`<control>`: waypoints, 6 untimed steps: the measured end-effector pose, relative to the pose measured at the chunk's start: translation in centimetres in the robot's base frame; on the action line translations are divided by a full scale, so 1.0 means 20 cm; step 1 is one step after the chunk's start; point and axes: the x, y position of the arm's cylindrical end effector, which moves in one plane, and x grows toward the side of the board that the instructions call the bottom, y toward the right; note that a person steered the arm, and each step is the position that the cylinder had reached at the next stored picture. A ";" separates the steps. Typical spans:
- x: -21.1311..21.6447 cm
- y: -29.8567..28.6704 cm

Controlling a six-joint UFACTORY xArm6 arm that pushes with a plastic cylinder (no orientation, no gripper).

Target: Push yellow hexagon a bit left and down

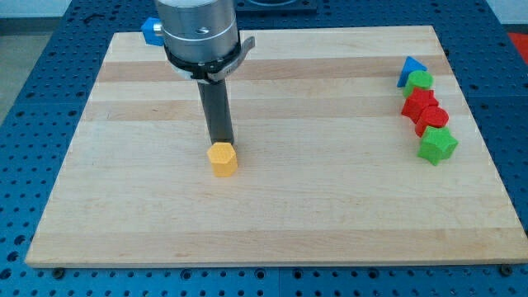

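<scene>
My tip [221, 143] comes straight down from the grey cylindrical mount [198, 33] near the view's top and meets the surface just above the yellow hexagon [222, 159], on the hexagon's upper side and touching it or very nearly so; the exact contact line is hidden behind the block's top edge. There is no hand on this arm, only the straight dark rod [217, 111], so nothing is spread, pressed together or pinching anything.

The yellow hexagon sits upright on the wooden surface [272, 214], a little toward the view's left of the surface's middle, alone, with bare wood all around it.

Taking the yellow hexagon as the landmark, every other block lies well apart from it. Far toward the view's right and somewhat higher stands a tight column of blocks near the surface's right edge: a blue triangular block [410, 68] at the top, a round green block [420, 81] touching it just below, then a red star-shaped block and a round red block pressed against each other, and at the bottom a green star-shaped block [437, 145]. Up and toward the view's left of the hexagon, a blue block [151, 30] rests at the surface's top edge, partly hidden by the mount, so its shape cannot be made out.
</scene>
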 end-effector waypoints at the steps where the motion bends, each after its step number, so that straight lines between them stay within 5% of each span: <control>1: 0.02 0.14; 3: 0.13 0.32; 6: -0.02 -0.25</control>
